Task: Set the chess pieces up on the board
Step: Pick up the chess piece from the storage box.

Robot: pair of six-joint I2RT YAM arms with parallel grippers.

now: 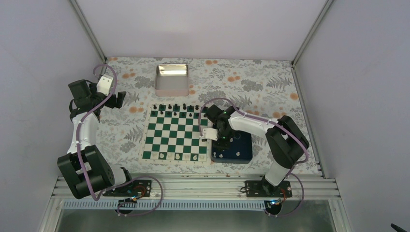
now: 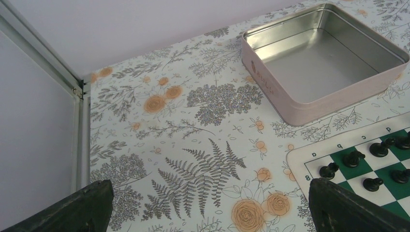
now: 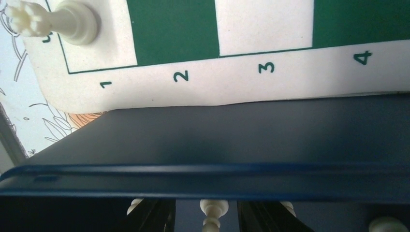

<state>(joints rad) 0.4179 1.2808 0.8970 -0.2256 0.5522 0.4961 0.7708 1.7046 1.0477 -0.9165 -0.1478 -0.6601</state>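
**Q:** How far along is your setup?
**A:** Well along. A full row of white pieces (image 1: pixel 178 156) stands on the near rank of the board (image 1: pixel 175 135), mid-counter (image 1: pixel 126 126). Several more wait in the tray (image 1: pixel 245 158), at the board's right edge.

**Q:** Piece form, and pincers?
**A:** Tiny, cream, slim-stemmed. Your right pincer (image 3: pixel 206 213) straddles one in the tray, partly open with a gap on each side. Your left pincer (image 2: pixel 208 212) hangs wide open and empty.

The white border of the board (image 3: pixel 290 72) shows 1, 2, 3, 4, and elsewhere 8, a, c, d.
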